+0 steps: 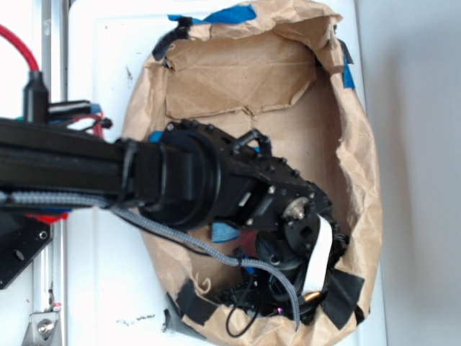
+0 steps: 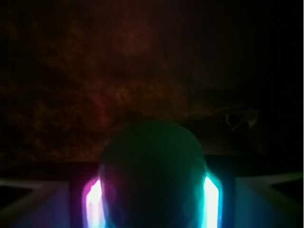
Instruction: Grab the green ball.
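One green ball (image 2: pixel 152 175), round, dark and matte, is seen in the wrist view filling the gap between the two glowing pads (image 2: pixel 93 204) of the gripper (image 2: pixel 152 209), one lit pink and the other cyan, so that the jaws appear clamped on its flanks. One black arm (image 1: pixel 86 169) is seen in the exterior view reaching into a single crumpled brown paper enclosure (image 1: pixel 360 158), whose torn rim is patched with several strips of black tape (image 1: pixel 194 299) and blue tape (image 1: pixel 230 14). One small blue scrap (image 1: pixel 224 232) is partly shown beneath the arm, its shape not discernible.
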Robot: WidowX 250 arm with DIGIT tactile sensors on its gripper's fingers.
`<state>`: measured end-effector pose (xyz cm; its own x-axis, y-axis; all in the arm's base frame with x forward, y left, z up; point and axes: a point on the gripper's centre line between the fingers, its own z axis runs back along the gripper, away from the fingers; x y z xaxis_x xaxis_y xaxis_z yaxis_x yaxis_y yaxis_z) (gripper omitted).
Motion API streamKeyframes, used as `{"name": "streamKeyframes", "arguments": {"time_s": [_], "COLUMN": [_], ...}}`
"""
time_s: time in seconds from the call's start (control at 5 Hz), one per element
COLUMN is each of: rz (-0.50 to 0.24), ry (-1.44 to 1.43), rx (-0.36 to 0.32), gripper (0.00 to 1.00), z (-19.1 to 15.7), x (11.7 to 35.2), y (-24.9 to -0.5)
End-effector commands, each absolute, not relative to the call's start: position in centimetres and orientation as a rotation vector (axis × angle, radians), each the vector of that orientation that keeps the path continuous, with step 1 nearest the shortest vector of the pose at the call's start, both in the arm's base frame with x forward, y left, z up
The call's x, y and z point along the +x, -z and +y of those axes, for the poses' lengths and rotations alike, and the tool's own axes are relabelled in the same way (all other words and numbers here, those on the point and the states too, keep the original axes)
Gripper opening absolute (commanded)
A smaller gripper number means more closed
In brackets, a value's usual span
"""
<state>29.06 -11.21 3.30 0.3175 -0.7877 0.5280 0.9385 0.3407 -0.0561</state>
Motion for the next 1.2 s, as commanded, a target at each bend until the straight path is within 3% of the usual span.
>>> {"name": "streamKeyframes", "arguments": {"time_s": [0.0, 0.2, 0.6, 0.8, 1.0], "rz": [-0.484, -0.435, -0.344, -0.23, -0.09], "ry": [1.09, 0.984, 0.81, 0.722, 0.484], "rx": [-0.425, -0.442, -0.39, -0.344, -0.224], "gripper": [0.0, 0.0, 0.0, 0.0, 0.0], "z": [-11.1, -9.6, -6.5, -5.7, -5.0], "x": [29.9, 29.8, 28.8, 27.7, 27.2], "y": [-8.4, -10.4, -13.1, -14.6, -14.8]}}
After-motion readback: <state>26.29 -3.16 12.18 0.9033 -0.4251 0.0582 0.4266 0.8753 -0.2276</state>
